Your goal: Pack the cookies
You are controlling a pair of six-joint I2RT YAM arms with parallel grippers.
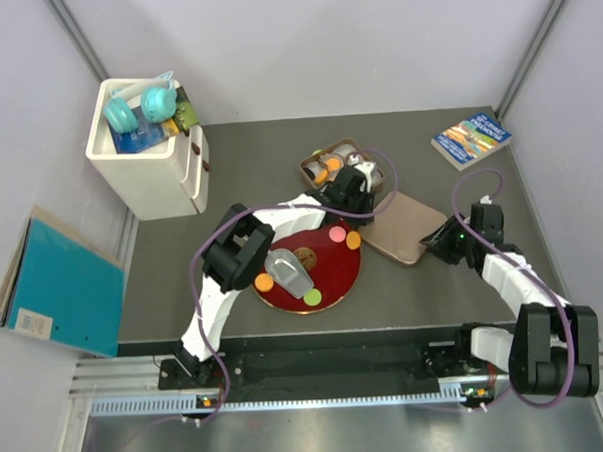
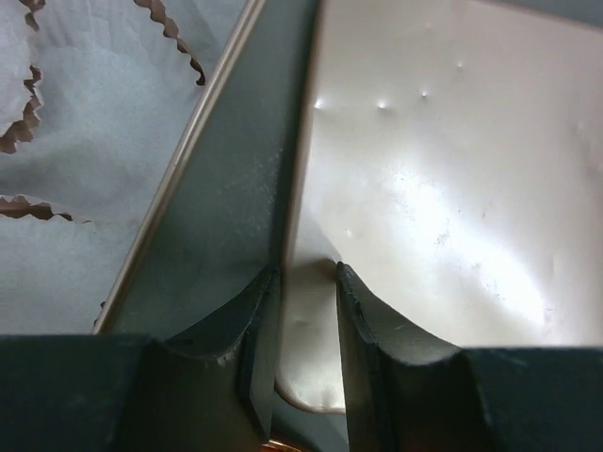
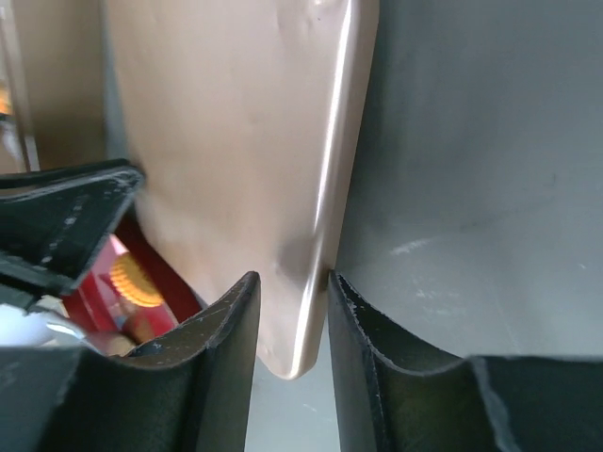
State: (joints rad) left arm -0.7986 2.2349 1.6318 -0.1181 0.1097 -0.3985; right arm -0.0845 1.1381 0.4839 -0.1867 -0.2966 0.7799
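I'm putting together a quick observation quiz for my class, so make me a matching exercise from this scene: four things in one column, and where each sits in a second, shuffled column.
Things
1. green cookie
2. book
3. teal headphones
4. tan lid

Places
A. in the white bin
B. just right of the red plate
C. far right corner of the table
D. on the red plate's near rim

Pairs: 1-D, 2-C, 3-A, 4-B
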